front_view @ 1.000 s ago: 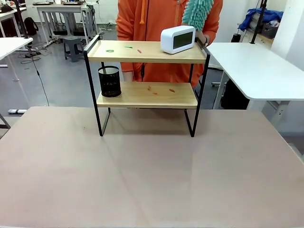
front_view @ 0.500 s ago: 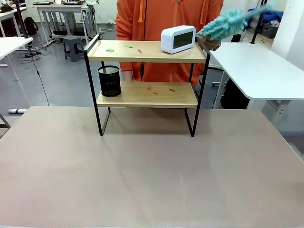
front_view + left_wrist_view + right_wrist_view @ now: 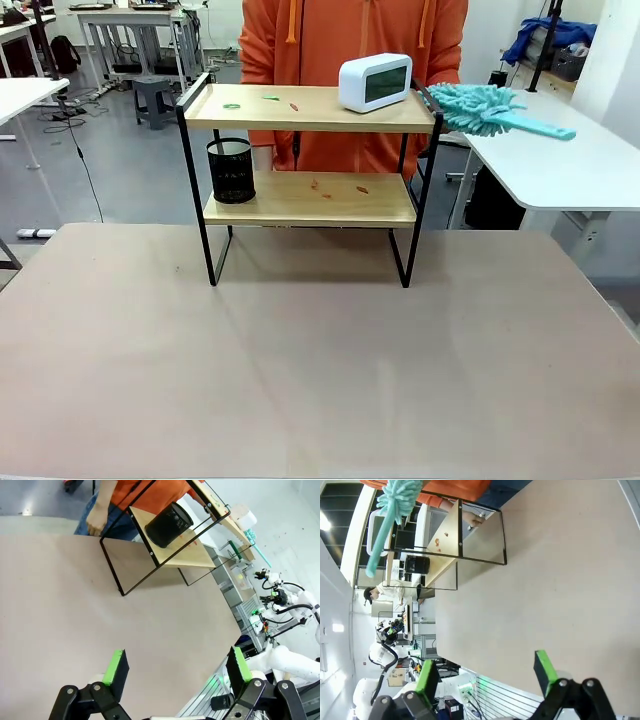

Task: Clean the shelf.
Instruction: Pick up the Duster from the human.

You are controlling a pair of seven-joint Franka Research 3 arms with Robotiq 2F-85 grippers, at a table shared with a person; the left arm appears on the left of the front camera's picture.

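The tan table (image 3: 320,360) lies under the left claw (image 3: 177,662) and the right claw (image 3: 485,669). Well ahead of both, the shelf (image 3: 300,205) stands on its four legs near the table's far edge. Its top board carries a white digital clock (image 3: 375,82) toward the right claw's end and green and orange scraps (image 3: 232,106). The lower board carries a black mesh cup (image 3: 231,171) at the left claw's end, plus small orange bits (image 3: 325,188).

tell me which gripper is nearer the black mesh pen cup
Left, likely. The left gripper is open, off the shelf's end with the mesh pen cup; the right gripper is open, off the opposite end.
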